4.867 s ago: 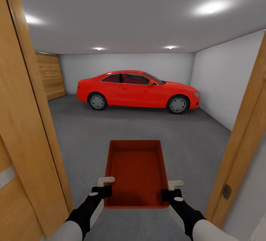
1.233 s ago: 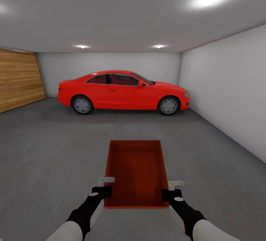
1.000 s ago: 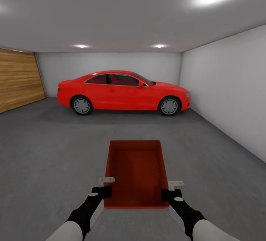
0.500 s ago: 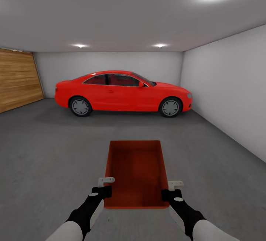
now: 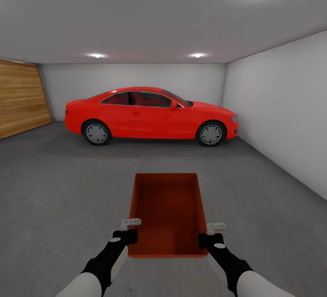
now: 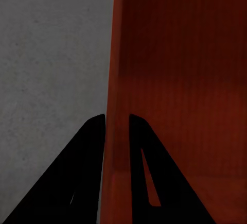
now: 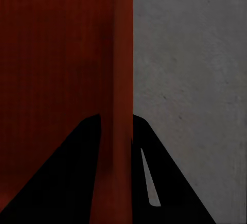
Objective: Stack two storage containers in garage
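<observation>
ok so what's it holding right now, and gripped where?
One red-orange storage container, carried above the garage floor. The left gripper clamps its left side wall and the right gripper its right side wall, jaws straddling each thin wall near the robot's end.

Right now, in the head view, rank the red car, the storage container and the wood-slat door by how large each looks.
1. red car
2. storage container, enlarged by nearness to the camera
3. wood-slat door, cut off by the picture's edge

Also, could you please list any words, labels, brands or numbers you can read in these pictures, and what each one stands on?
None: no readable text shows.
Storage container: plain red-orange walls, no label.
Red car: no plate or badge legible from here.
Wood-slat door and white walls: unmarked.
</observation>
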Tool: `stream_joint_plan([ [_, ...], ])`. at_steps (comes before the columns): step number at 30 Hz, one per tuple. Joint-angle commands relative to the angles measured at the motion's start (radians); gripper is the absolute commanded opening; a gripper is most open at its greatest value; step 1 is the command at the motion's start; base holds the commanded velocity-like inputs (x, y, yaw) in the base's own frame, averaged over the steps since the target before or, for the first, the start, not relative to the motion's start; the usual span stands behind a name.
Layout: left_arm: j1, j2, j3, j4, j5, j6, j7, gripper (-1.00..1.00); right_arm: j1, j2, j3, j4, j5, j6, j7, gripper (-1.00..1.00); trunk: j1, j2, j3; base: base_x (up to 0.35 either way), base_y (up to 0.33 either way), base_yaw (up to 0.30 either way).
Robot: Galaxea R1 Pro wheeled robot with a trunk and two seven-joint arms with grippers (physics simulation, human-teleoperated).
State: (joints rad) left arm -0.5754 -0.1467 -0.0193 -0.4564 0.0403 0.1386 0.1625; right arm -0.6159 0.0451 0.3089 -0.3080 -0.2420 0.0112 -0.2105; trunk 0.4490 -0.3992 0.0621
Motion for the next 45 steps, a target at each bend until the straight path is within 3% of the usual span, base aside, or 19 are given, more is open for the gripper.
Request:
stream_joint_plan([
  [1,0.0,0.006,0.027,-0.004,-0.013,0.007,0.072,-1.0,-0.001,0.0,-0.01,-0.003,-0.017,0.001,0.001,-1.0,0.001,-0.001,0.0,0.321,0.0,0.0],
  [45,0.0,0.006,0.027,-0.004,-0.013,0.007,0.072,-1.0,-0.001,-0.001,-0.01,-0.003,-0.017,0.0,0.002,-1.0,0.001,-0.001,0.0,0.321,0.0,0.0],
])
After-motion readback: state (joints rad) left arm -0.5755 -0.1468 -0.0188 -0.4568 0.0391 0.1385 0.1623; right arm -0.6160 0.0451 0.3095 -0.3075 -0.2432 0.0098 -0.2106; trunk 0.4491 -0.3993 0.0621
